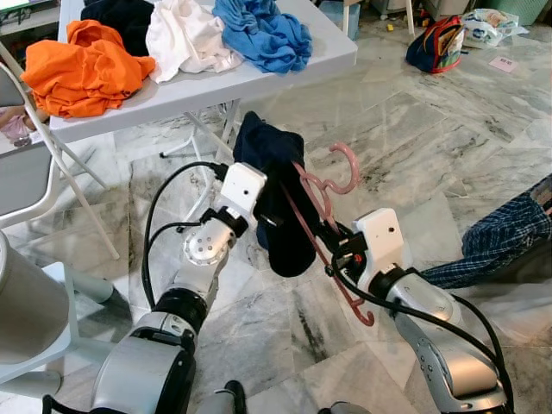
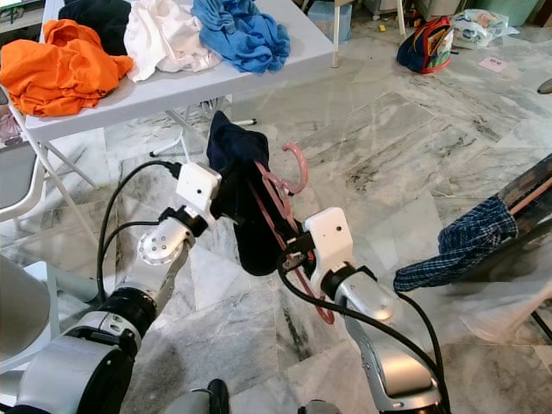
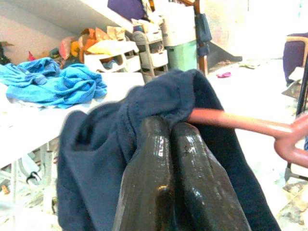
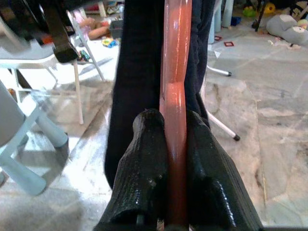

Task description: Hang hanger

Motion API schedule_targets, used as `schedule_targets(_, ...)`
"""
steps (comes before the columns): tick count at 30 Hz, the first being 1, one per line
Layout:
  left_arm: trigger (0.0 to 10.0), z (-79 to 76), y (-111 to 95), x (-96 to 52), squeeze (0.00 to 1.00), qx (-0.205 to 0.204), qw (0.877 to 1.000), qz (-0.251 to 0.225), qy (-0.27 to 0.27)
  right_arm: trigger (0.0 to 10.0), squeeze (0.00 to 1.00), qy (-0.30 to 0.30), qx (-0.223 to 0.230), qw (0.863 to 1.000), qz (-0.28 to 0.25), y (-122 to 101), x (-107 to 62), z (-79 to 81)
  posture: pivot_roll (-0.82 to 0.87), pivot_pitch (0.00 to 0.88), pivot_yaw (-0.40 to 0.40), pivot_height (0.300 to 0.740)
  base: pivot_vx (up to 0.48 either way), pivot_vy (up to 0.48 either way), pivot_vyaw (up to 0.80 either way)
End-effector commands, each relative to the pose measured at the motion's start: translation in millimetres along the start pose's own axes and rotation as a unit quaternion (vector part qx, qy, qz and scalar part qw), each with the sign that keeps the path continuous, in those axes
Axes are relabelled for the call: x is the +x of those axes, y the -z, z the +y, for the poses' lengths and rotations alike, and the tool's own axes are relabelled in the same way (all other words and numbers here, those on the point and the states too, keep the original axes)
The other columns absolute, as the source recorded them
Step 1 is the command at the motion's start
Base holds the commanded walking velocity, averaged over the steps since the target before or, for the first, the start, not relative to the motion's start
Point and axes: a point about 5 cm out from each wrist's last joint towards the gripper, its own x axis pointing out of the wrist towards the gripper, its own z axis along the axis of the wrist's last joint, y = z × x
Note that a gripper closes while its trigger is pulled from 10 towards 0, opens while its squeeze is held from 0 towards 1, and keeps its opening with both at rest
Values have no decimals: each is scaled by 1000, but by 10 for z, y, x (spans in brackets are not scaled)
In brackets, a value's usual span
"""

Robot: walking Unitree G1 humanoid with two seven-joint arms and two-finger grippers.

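The pink hanger is up in the air in front of you, over the marble floor, just past the near edge of the white table. It is tilted, with its hook at the top and its far end low down by your right arm. A dark blue garment is draped on it and hangs down.

Your right gripper is squeezed tight on the hanger's pink bar, with one black finger on each side of it. Your left gripper has its two fingers pressed close together, pinching the blue cloth right where it sits over the end of the hanger. So both of your grippers hold the same bundle, left one high, right one lower.

On the table lie an orange cloth, a white cloth and a light blue cloth, side by side. A checked blue cloth lies on your right.
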Motion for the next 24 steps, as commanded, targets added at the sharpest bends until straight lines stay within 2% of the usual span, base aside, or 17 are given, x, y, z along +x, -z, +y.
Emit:
schedule_targets(1, 0, 80, -94, 29, 0, 14, 1000, -23, -10, 10000, 0, -9, -4, 1000, 0, 26, 13, 48, -123, 187, 70, 740, 0, 0, 0)
schedule_targets(7, 0, 122, -130, 17, 0, 28, 999, -35, -18, 10000, 0, -3, -4, 1000, 4, 52, 24, 40, -118, 188, 67, 740, 0, 0, 0)
schedule_targets(17, 0, 284, -209, 31, 0, 44, 997, -43, -41, 10000, 0, -11, -25, 1000, 13, 103, -39, -6, -115, 193, 68, 740, 0, 0, 0)
schedule_targets(22, 0, 466, -214, 12, 0, 62, 996, -22, -65, 10000, 0, -65, -50, 997, -1, 61, -213, -12, -118, 194, 74, 740, 0, 0, 0)
schedule_targets(24, 0, 497, -208, 2, 0, 66, 995, -16, -67, 10000, 0, -69, -54, 996, -2, 52, -249, -29, -118, 196, 77, 740, 0, 0, 0)
